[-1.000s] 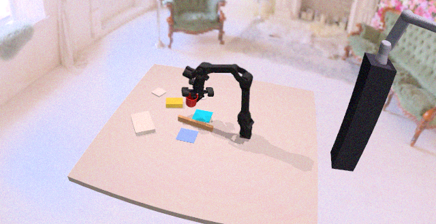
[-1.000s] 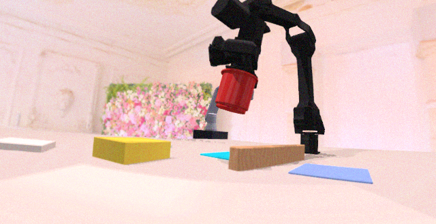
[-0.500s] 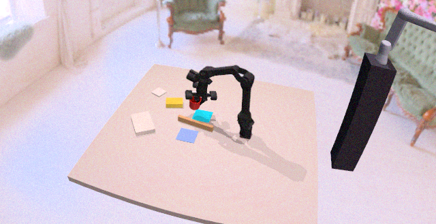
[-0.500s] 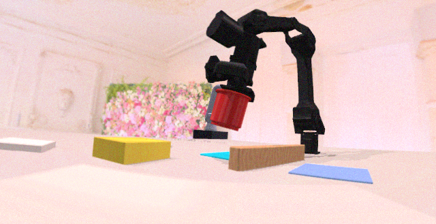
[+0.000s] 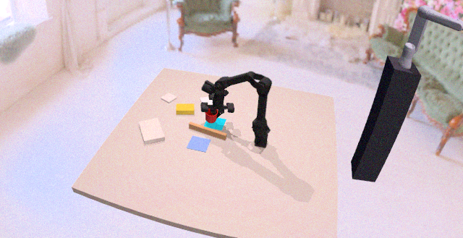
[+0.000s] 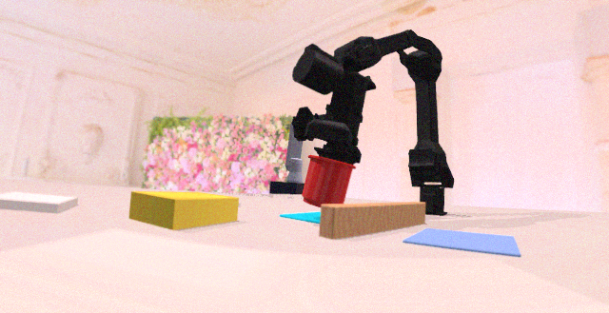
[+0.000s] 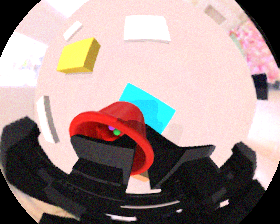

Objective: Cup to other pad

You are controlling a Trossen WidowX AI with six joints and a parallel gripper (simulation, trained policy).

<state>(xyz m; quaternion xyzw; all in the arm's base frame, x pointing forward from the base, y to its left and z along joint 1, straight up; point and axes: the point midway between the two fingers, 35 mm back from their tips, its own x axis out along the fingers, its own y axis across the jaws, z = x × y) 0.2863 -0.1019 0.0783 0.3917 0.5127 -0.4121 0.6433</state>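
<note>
Your tool point(image 5: 213, 113) point(image 6: 337, 155) point(image 7: 141, 126) is clenched on the wall of the red cup point(image 5: 211, 116) point(image 6: 328, 181) point(image 7: 136, 120), one finger inside the mouth and the other outside. The cup is raised above the surface point(image 5: 268, 180) point(image 7: 201, 85) and tilted, its base just above the cyan pad point(image 5: 216, 124) point(image 6: 302, 217) point(image 7: 152, 111). In the wrist view you can see a purple and a green marble point(image 7: 116, 132) inside it. The wooden bar point(image 5: 207, 131) point(image 6: 373, 220) stands between the cyan pad and the blue pad point(image 5: 198, 144) point(image 6: 463, 242), which lies flat and bears nothing. Note the yellow block point(image 5: 185, 109) point(image 6: 183, 209) point(image 7: 79, 56), resting well apart from the blue pad, and the large pale block point(image 5: 152, 131), seen in the top view on the same side of your arm as the yellow block.
</note>
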